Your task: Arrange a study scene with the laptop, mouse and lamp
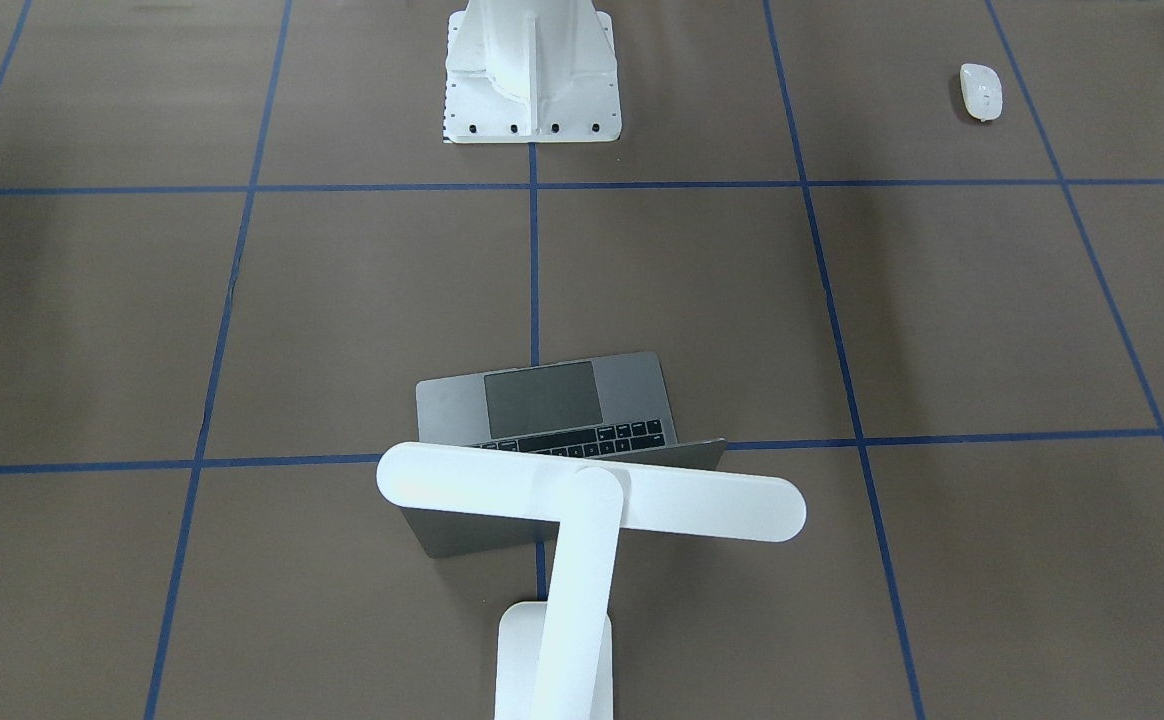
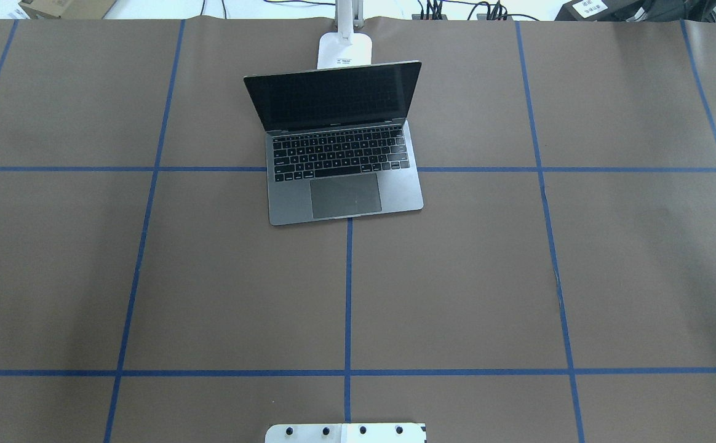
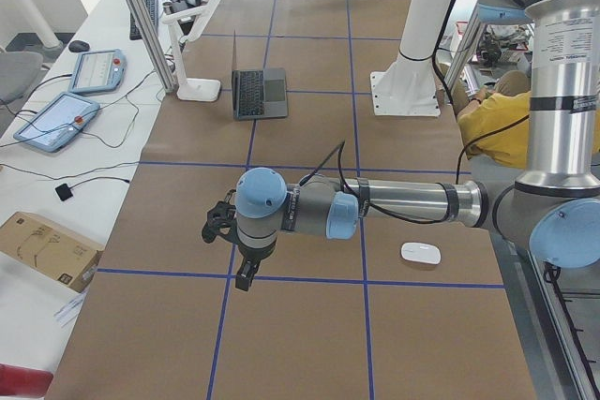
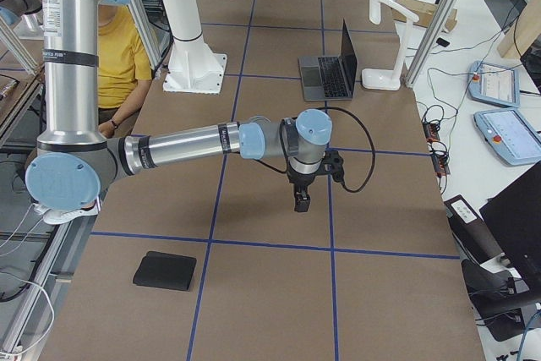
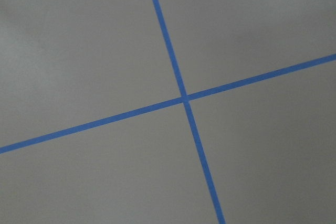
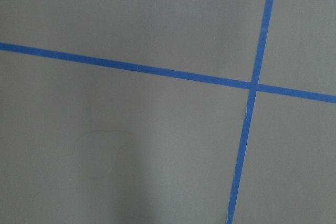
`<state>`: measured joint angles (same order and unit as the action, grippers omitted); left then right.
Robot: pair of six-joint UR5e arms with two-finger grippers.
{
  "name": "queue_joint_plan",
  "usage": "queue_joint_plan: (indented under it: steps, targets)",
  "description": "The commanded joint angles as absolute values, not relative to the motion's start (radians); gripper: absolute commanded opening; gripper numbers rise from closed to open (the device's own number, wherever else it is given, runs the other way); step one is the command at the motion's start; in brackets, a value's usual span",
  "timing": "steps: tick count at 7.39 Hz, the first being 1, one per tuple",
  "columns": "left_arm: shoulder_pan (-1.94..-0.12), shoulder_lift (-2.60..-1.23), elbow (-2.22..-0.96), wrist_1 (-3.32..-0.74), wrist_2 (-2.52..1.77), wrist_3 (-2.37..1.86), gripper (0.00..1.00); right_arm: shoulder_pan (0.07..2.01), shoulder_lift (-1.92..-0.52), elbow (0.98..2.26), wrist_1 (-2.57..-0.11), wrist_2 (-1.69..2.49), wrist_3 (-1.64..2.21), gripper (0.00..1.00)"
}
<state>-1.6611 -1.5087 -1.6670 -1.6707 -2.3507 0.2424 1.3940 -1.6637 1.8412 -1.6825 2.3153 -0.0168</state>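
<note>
1. We see the laptop (image 2: 346, 178) open at the middle of the desk (image 2: 210, 277), towards the side far from the robot. Its screen is dark and its keyboard and trackpad face the robot. It lies across two crossing blue tape lines (image 2: 149, 169).
2. The lamp (image 1: 592, 495) stands just behind the laptop's lid, with its base at the desk's far edge. In the front-facing view its bar head crosses over the top of the lid.
3. The mouse (image 1: 980, 91) lies alone on the robot's left side of the desk, near the robot's edge and well apart from the laptop. In the left side view it sits just beside the left arm (image 3: 403, 201).
4. The left arm reaches out level across the desk, and the left arm's jaws point down above the bare brown surface. Only the side view shows them, so we cannot tell whether they are released or clenched.
5. The right arm (image 4: 186, 148) reaches out the same way. The right arm's jaws hang over the desk near a tape line, and again we cannot tell their state.
6. Both wrist views show only brown surface and crossing tape.
7. A flat black pad (image 4: 165, 270) lies on the robot's right side of the desk.
8. The white bolted pedestal (image 1: 532, 90) stands between the arms.
9. A person in a yellow shirt (image 4: 118, 48) sits behind the robot.
</note>
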Motion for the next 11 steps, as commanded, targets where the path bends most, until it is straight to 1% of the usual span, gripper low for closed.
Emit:
queue_joint_plan:
  steps: [1, 3, 4, 6, 7, 8, 9, 10, 11]
  targets:
    - [-1.666, -1.491, -1.672, -1.672, -2.353, 0.249, 1.00, 1.399, -1.828, 1.859, -1.677, 2.316, -0.063, 0.99]
    - [-1.666, -1.480, -1.669, -1.674, -2.353, 0.249, 1.00, 1.498, -1.928, 1.833, -1.686, 2.313, -0.010, 1.00]
    - [-1.666, -1.477, -1.674, -1.674, -2.353, 0.249, 1.00, 1.591, -1.945, 1.788, -1.683, 2.319, -0.029, 1.00]
    - [-1.667, -1.476, -1.643, -1.672, -2.342, 0.236, 1.00, 1.775, -1.921, 1.607, -1.674, 2.316, -0.015, 1.00]
    - [-1.681, -1.465, -1.635, -1.671, -2.342, 0.230, 1.00, 1.822, -1.922, 1.603, -1.689, 2.344, -0.017, 1.00]
    - [-1.680, -1.453, -1.620, -1.661, -2.330, 0.197, 1.00, 1.857, -1.957, 1.603, -1.686, 2.429, -0.015, 1.00]
    - [-1.678, -1.454, -1.606, -1.663, -2.327, 0.123, 1.00, 1.859, -1.953, 1.606, -1.687, 2.421, -0.011, 1.00]
    - [-1.678, -1.444, -1.606, -1.663, -2.329, 0.118, 1.00, 1.859, -1.944, 1.609, -1.698, 2.383, 0.059, 1.00]
    - [-1.677, -1.437, -1.606, -1.666, -2.329, 0.118, 1.00, 1.859, -1.928, 1.621, -1.718, 2.338, 0.213, 1.00]
